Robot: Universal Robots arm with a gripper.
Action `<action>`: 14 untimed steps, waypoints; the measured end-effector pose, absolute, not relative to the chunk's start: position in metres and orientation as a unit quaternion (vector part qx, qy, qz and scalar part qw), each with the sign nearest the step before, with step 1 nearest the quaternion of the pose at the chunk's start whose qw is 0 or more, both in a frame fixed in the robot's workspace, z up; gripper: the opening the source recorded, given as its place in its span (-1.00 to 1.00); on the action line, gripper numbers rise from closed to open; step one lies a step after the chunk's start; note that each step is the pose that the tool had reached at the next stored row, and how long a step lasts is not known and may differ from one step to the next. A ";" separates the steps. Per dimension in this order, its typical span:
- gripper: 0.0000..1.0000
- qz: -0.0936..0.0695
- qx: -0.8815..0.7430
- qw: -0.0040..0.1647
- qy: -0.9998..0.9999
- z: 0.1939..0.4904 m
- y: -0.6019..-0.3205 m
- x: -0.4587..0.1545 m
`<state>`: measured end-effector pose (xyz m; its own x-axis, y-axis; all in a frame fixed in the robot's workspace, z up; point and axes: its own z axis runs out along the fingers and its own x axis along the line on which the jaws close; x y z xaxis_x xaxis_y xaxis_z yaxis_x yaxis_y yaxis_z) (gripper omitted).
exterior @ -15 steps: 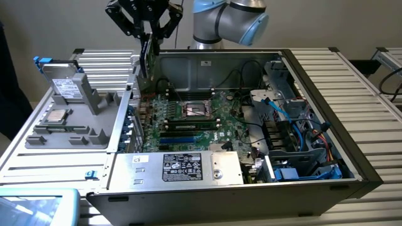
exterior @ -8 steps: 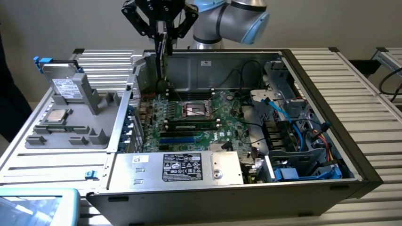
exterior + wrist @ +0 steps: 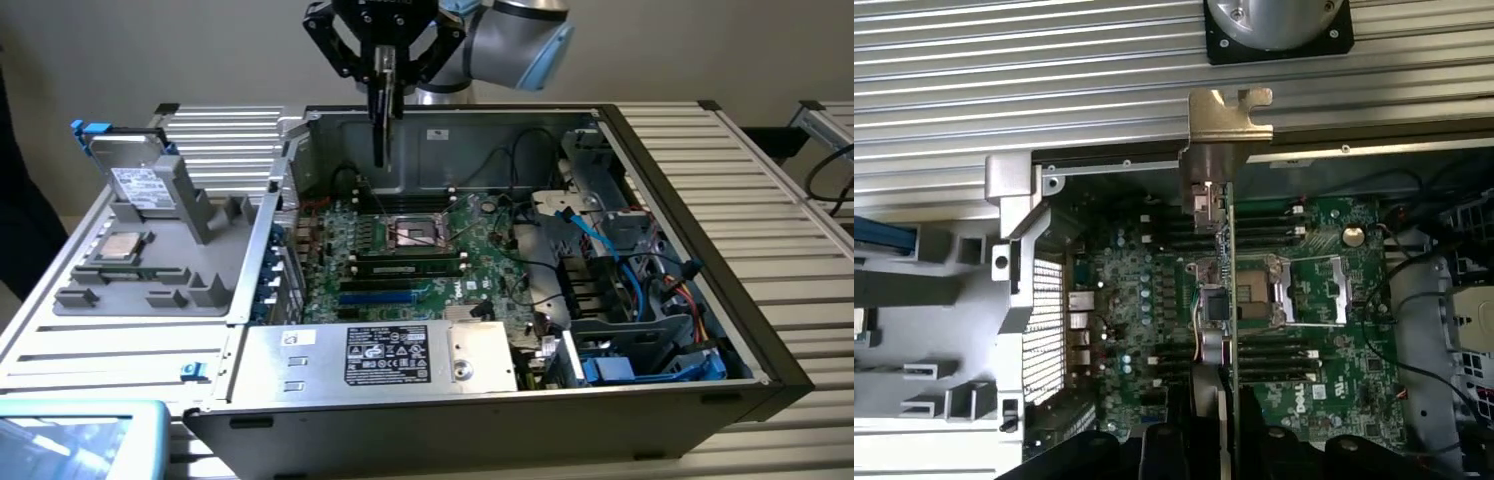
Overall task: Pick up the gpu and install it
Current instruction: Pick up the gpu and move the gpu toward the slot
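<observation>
One open computer case (image 3: 714,250) on a ribbed metal table (image 3: 754,150), open side facing up. Inside the case: a green motherboard (image 3: 481,262) flat on the floor, a bare CPU socket (image 3: 416,235) near the middle, and one long memory stick (image 3: 407,268) seated just beside that socket. Also inside: a silver power supply (image 3: 467,360) with a printed label along the near wall, plus blue cables (image 3: 603,240) and a drive cage toward the exterior view's right.

Just beside the case, on the exterior view's left, a grey tray (image 3: 147,290). In it, a silver drive (image 3: 134,178) with a white label standing upright in a slot, and a square processor chip (image 3: 120,247) lying flat.

Above the case, toward its rear wall: the gpu (image 3: 384,125), clenched between the fingers of the gripper (image 3: 384,72). Hanging upright and edge-on, thin and dark in the exterior view. From the wrist view, a narrow green edge running over the side of the socket, with a silver end bracket (image 3: 1222,125) at the end away from the fingers, near the case's rear rim.

Lower end of the card clear of the motherboard, touching nothing. Case walls standing on all four sides, room for moving from above. Rear wall near the card; cables well apart from it, beyond the socket.
</observation>
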<state>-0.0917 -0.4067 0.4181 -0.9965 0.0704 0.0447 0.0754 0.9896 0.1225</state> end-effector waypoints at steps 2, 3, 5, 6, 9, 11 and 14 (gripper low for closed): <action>-0.41 -0.062 -0.037 0.020 -0.997 0.418 -0.411 -0.083; -0.41 -0.062 -0.037 0.020 -0.997 0.418 -0.412 -0.079; -0.41 -0.062 -0.037 0.020 -0.997 0.418 -0.413 -0.070; -0.41 -0.062 -0.037 0.020 -0.997 0.418 -0.414 -0.065; -0.41 -0.062 -0.037 0.020 -0.997 0.418 -0.416 -0.052; -0.41 -0.062 -0.037 0.020 -0.997 0.418 -0.417 -0.043; -0.41 -0.062 -0.037 0.021 -0.997 0.418 -0.419 -0.030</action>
